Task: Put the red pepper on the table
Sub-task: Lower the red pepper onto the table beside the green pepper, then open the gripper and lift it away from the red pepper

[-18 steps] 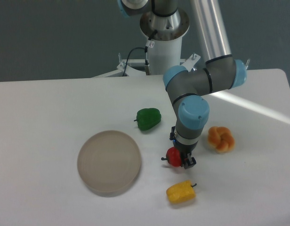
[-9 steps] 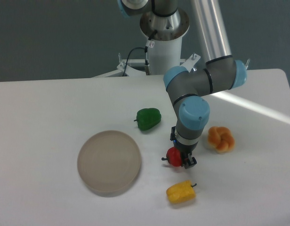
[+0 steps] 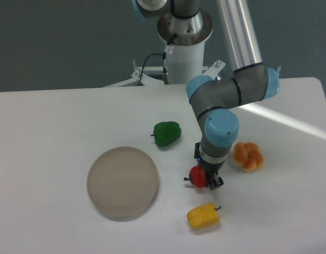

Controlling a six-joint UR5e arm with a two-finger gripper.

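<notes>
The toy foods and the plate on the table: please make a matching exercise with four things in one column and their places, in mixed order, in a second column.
Things:
1. red pepper
2. green pepper
3. yellow pepper
4. plate

Places:
A. nearest the front edge of the table
B. at the gripper
C. farthest to the left
D. behind the plate, left of the arm

Pairs: 1-B, 2-D, 3-A, 4-C
</notes>
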